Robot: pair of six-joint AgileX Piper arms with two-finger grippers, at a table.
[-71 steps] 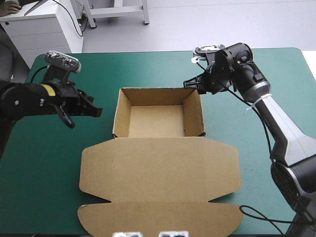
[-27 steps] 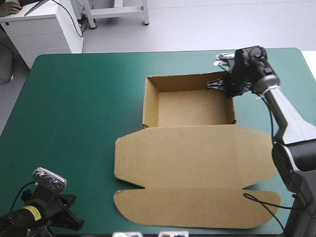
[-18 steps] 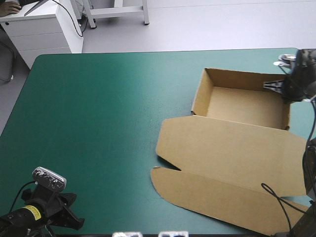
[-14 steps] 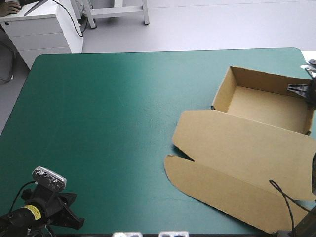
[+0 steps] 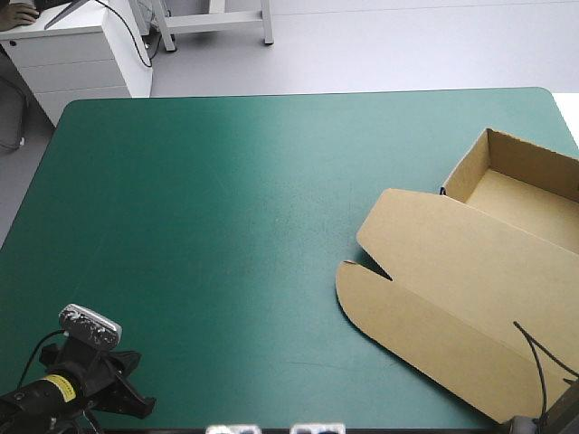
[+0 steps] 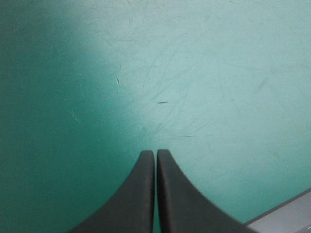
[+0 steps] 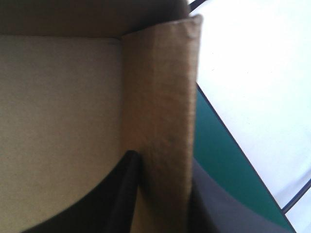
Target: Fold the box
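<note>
Box (image 5: 452, 262): open tray with the lid flat, at the table's right edge. Right gripper (image 7: 163, 160) is clamped on a tray wall (image 7: 160, 87), one finger inside and one outside. Left gripper (image 6: 155, 151) has its fingers together over the bare teal-green cover (image 5: 226, 226) at the near-left corner, well apart from the box.

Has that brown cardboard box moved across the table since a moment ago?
Yes. The box has slid from the middle of the teal-green table to its right edge, turning a little; its tray end now sits at that edge.
</note>
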